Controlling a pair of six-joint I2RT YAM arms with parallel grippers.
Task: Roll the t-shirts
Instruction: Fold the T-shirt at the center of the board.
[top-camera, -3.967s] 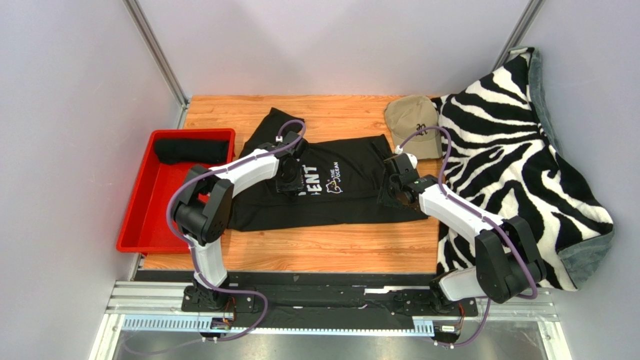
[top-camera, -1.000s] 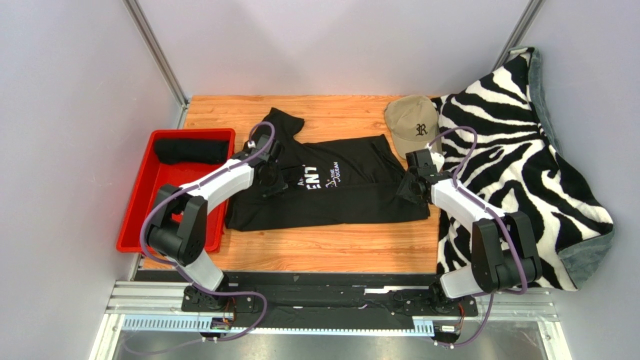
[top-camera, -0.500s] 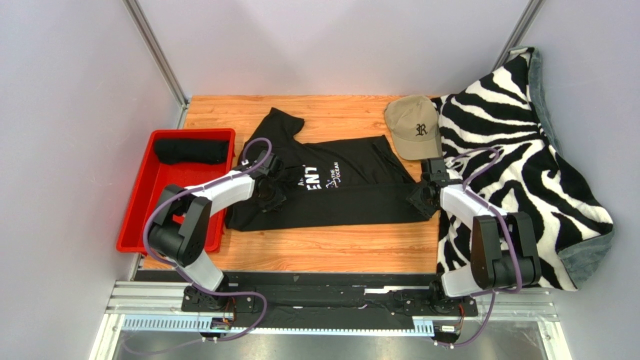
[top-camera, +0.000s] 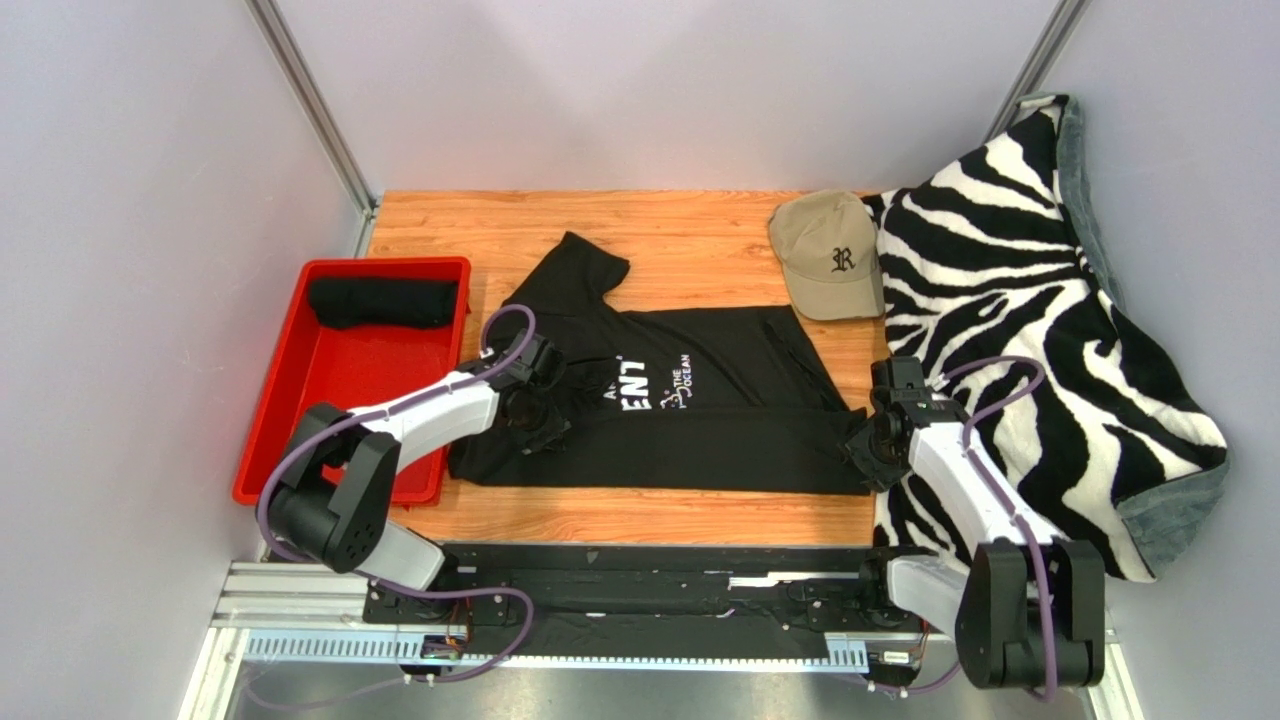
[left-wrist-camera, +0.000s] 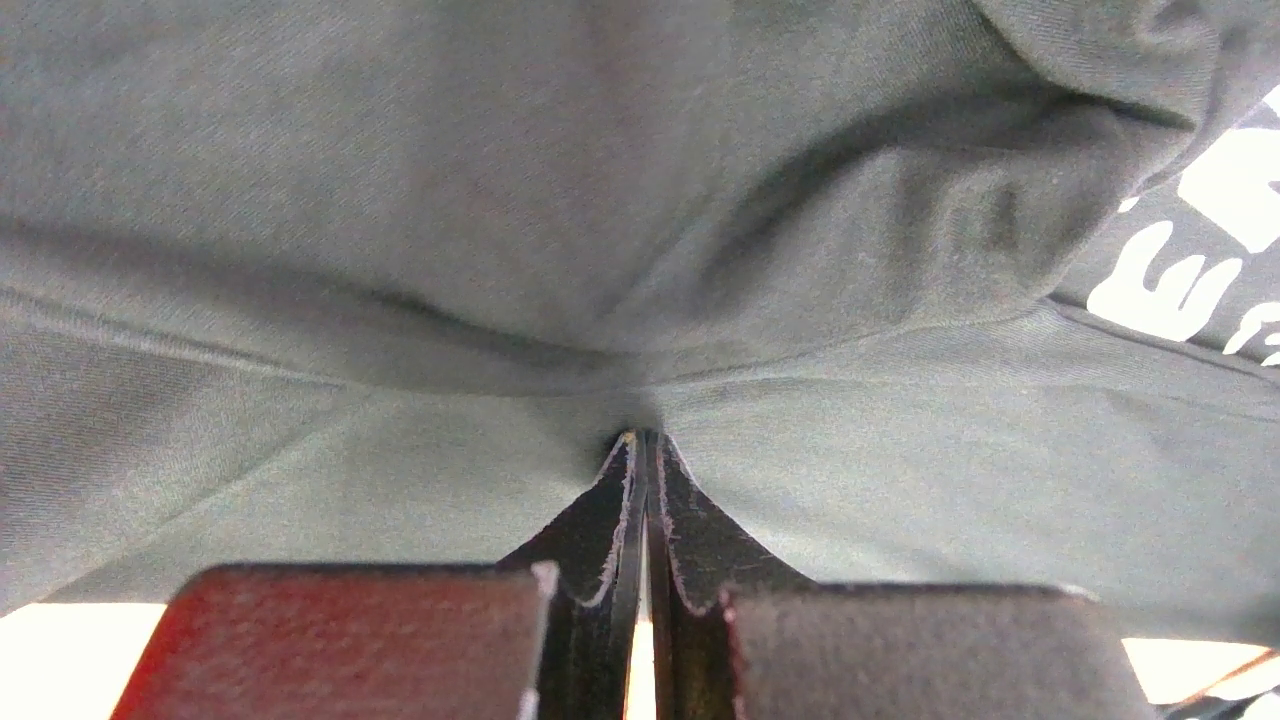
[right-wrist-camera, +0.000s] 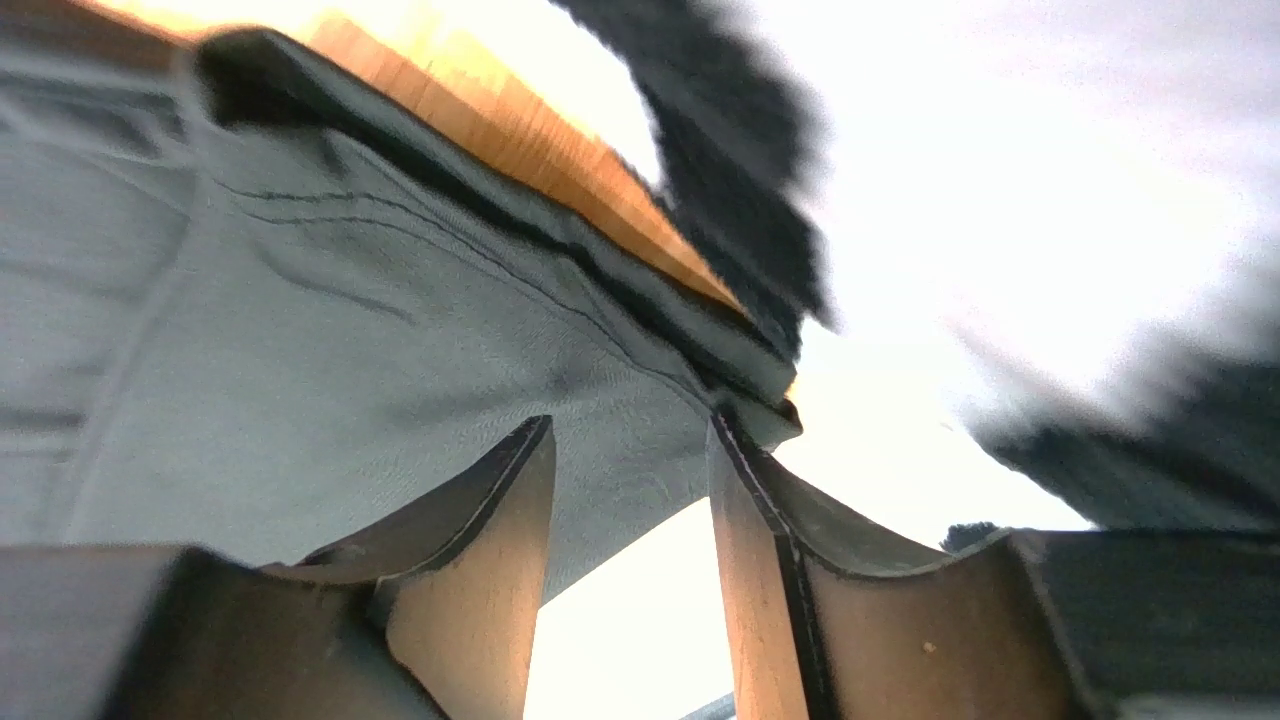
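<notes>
A black t-shirt (top-camera: 706, 413) with white lettering (top-camera: 654, 383) lies flat across the wooden table, its near side folded over in a long strip. My left gripper (top-camera: 529, 417) is at its left end. In the left wrist view it (left-wrist-camera: 643, 443) is shut, pinching a fold of the shirt (left-wrist-camera: 451, 225). My right gripper (top-camera: 867, 447) is at the shirt's right end. In the right wrist view it (right-wrist-camera: 631, 443) is open, its fingers (right-wrist-camera: 489, 525) astride the shirt's edge (right-wrist-camera: 301, 360). A second black t-shirt (top-camera: 380, 302) lies rolled in the red tray.
The red tray (top-camera: 286, 435) stands at the table's left edge. A tan cap (top-camera: 827, 255) sits at the back right. A zebra-striped blanket (top-camera: 1037, 300) covers the right side, close to my right arm; it also shows in the right wrist view (right-wrist-camera: 751, 165).
Both grippers have moved toward the near edge of the table, and the lettered shirt has been dragged nearer with them. Its upper sleeve now lies spread out behind.
</notes>
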